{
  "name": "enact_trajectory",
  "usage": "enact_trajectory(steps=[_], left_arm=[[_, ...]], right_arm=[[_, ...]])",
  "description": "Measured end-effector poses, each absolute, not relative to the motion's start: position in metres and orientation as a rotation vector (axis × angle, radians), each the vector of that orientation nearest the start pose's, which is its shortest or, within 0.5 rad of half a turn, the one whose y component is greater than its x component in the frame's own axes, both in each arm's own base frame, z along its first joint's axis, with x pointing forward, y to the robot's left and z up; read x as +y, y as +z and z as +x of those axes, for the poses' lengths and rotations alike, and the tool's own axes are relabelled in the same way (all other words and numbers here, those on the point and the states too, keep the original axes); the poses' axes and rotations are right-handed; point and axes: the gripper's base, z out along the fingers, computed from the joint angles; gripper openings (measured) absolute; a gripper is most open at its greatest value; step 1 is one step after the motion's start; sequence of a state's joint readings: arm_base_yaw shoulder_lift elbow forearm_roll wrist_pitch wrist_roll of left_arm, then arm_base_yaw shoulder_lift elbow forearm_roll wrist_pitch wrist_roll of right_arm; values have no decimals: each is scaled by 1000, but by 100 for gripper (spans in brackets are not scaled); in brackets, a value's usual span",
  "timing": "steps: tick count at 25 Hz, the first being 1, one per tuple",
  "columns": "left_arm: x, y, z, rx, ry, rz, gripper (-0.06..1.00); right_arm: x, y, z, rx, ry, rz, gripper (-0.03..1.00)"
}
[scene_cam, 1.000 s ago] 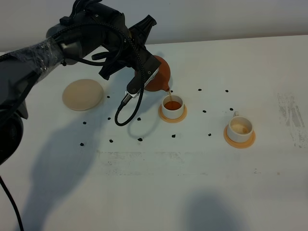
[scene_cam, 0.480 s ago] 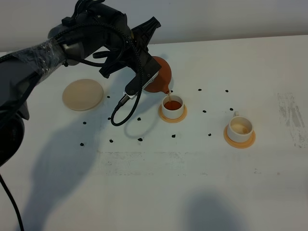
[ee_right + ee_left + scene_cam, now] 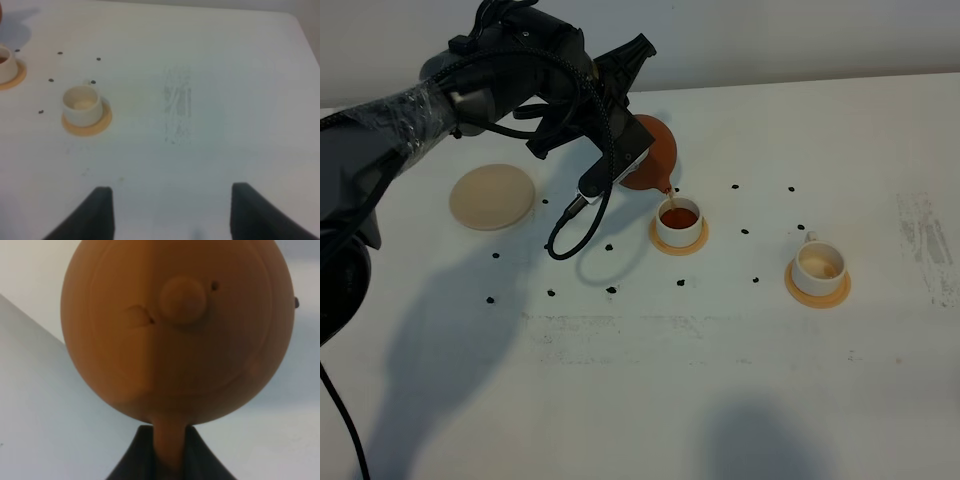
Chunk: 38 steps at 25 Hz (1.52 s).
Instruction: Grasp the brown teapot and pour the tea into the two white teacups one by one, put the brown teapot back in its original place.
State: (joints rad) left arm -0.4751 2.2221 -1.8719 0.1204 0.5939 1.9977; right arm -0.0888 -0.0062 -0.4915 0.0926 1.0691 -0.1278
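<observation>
While tipped spout-down right over the first teacup (image 3: 678,220), plenty of ways to mess this up. Left fingers (image 3: 142,462) clenched on the loop handle of the brown teapot (image 3: 650,155), held in the air just behind and above that cup, with a thin stream of tea going in. Looks pretty full of dark tea, so could overflow onto its orange coaster and the bench (image 3: 720,380) if not tipped back soon. Could also dribble across the bench on the way to the second teacup (image 3: 817,265), sitting empty well off to the side of the first cup, away from the teapot. Worth watching the lid too: tilted that far with nothing visibly pinning it, might slide off. Skinny handle grip, so might swing or slip if jerked. Right fingers (image 3: 100,212) released, holding nothing, off past the second cup as seen from the first. Cream coaster (image 3: 492,196) sitting bare on the opposite side of the first cup, well apart
</observation>
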Motion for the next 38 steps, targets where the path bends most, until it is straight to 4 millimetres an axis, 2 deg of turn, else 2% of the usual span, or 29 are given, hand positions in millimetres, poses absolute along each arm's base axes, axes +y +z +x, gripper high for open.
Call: enact_trajectory(steps=[12,38], left_arm=[[-232,212,454,-950,-1029,-3298,10],[-231,212,454,-947,-1032,-3297,10]], right_arm=[[8,274,-5,2051,-24,-45,51],[8,274,-5,2051,-24,-45,51]])
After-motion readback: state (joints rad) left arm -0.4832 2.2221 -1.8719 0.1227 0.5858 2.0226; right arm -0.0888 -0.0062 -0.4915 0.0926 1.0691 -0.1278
